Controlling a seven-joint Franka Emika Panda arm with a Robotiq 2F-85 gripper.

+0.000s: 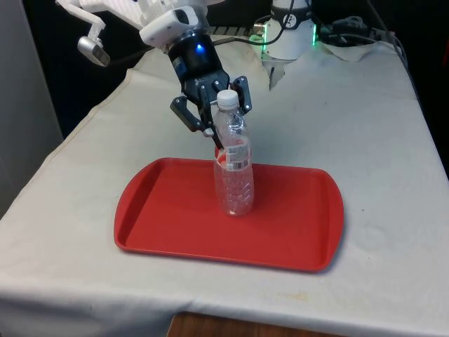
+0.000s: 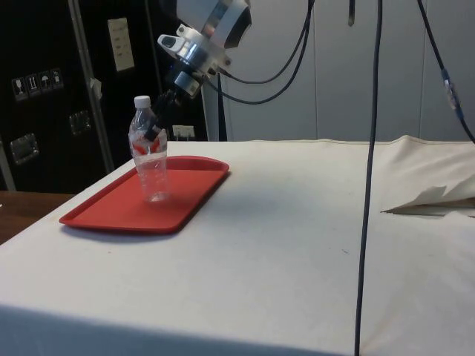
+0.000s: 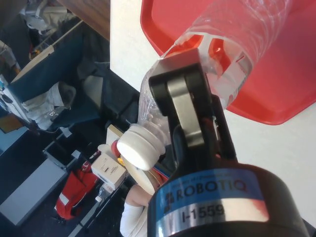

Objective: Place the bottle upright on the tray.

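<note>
Bottle (image 1: pixel 234 172), clear plastic with a white cap (image 1: pixel 226 99) and a red-and-white label, stands upright on the red tray (image 1: pixel 168 225), near its middle, just below and in front of the gripper (image 1: pixel 212 116). The black fingers are closed at the bottle's neck and shoulder, behind it in the front view. In the wrist view one finger (image 3: pixel 185 106) lies against the label, though whether it truly touches or merely overlaps is hard to tell. The other finger is hidden there. The tray's edge is cut off in the wrist view.
</note>
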